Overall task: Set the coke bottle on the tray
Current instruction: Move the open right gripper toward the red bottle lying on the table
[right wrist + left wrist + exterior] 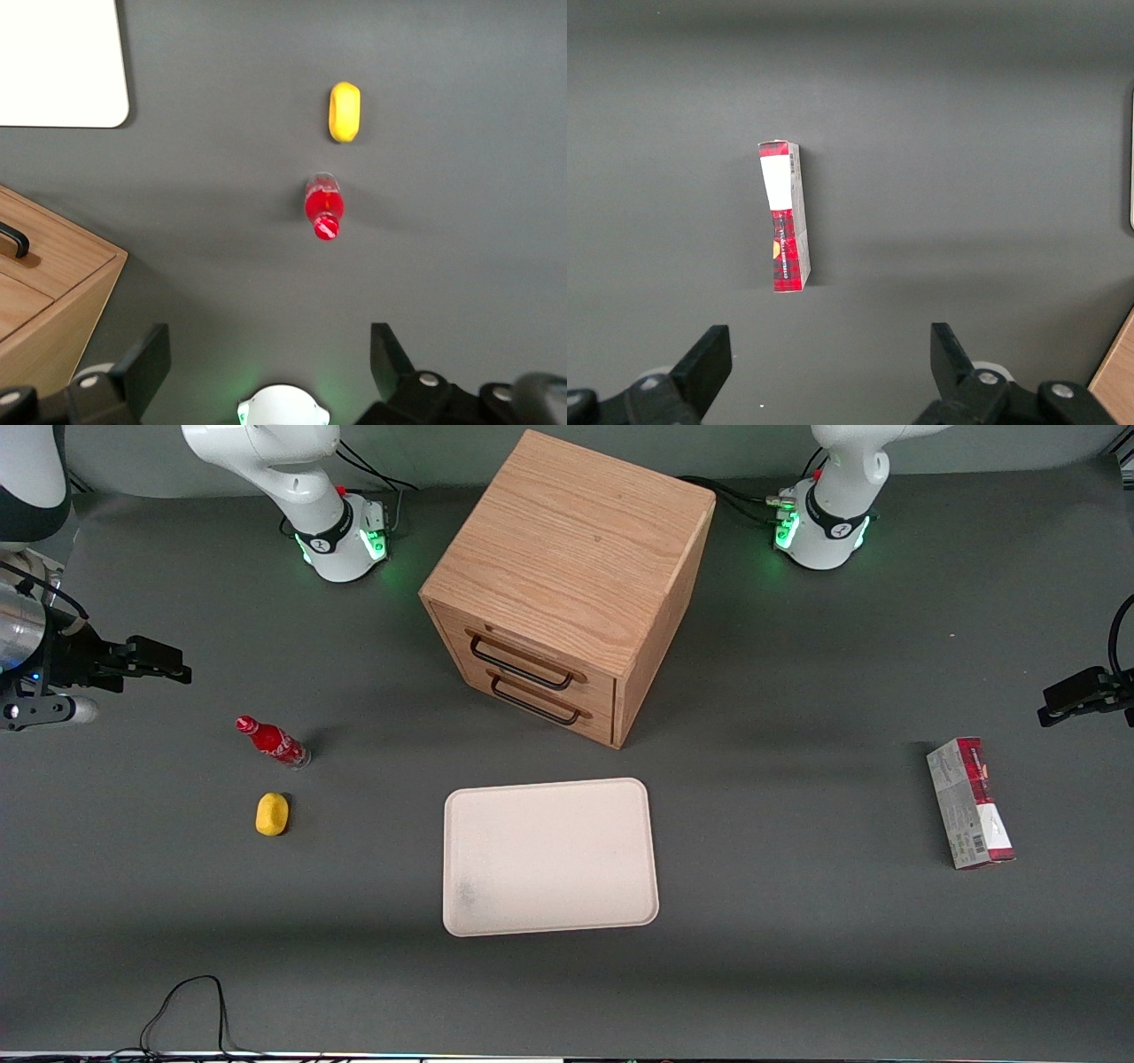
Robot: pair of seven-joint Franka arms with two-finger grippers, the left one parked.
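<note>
A dark grey mat covers the whole table (797, 957), and the wooden drawer box (567, 576) stands at its middle with its two black handles turned toward the front camera. The gripper (164, 664) hangs high over the working arm's end of the table, its two fingers spread wide with nothing between them, as the right wrist view shows. The coke bottle (273, 741) stands upright on the mat below the gripper and a little nearer the front camera, well apart from the fingers; the wrist camera looks almost straight down on its red cap (326, 227), which suggests the arm is parked overhead to line up a descent. Just beside the bottle, nearer the front camera again, lies a yellow lemon-like lump (272, 814), close enough that the fingers will probably have to close across the bottle without brushing it. The tray (549, 856) lies flat in front of the drawer box, farther from the gripper than the bottle and toward the table's centre, bare except for a faint grey smudge. A red-and-grey carton (970, 803) lies at the parked arm's end, out of the way. By my reading the grasp is not yet begun.
</note>
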